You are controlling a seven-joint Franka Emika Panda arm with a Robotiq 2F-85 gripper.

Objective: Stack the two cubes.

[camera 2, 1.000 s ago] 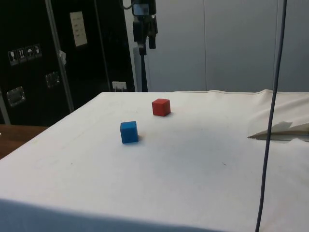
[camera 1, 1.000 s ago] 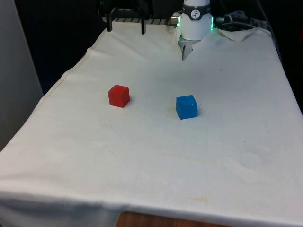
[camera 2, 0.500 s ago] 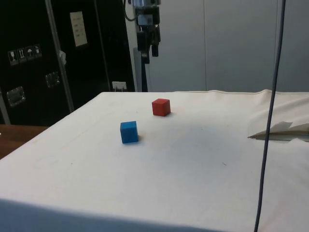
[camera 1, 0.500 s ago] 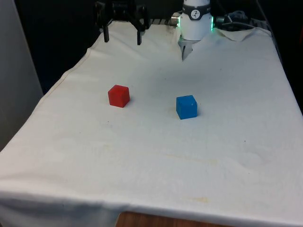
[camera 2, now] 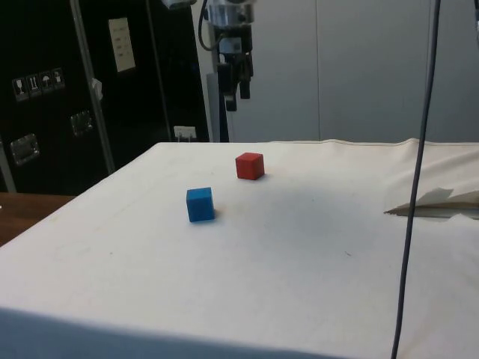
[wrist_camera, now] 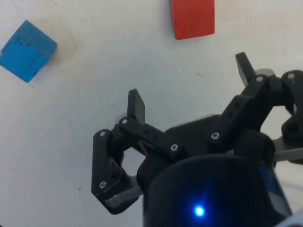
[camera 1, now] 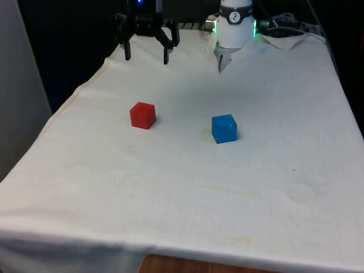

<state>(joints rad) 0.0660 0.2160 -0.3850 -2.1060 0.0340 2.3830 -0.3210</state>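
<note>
A red cube [camera 1: 142, 115] rests on the white cloth toward the front view's left, and it also shows from the side [camera 2: 249, 165] and from the wrist [wrist_camera: 191, 18]. A blue cube [camera 1: 224, 128] sits apart from it toward the front view's right, nearer the side camera [camera 2: 200, 204], tilted in the wrist view [wrist_camera: 27, 50]. My gripper [camera 1: 147, 56] hangs open high above the table, roughly over the red cube [camera 2: 236, 97]. Nothing lies between its fingers [wrist_camera: 189, 90].
The white cloth [camera 1: 187, 182] covers the table; its left edge drops off beside the red cube. A fold of cloth [camera 2: 434, 203] lifts at the side view's right. A thin dark cable [camera 2: 416, 179] hangs in front of the side camera.
The gripper has come down and moved slightly back, staying open. Neither cube has moved.
</note>
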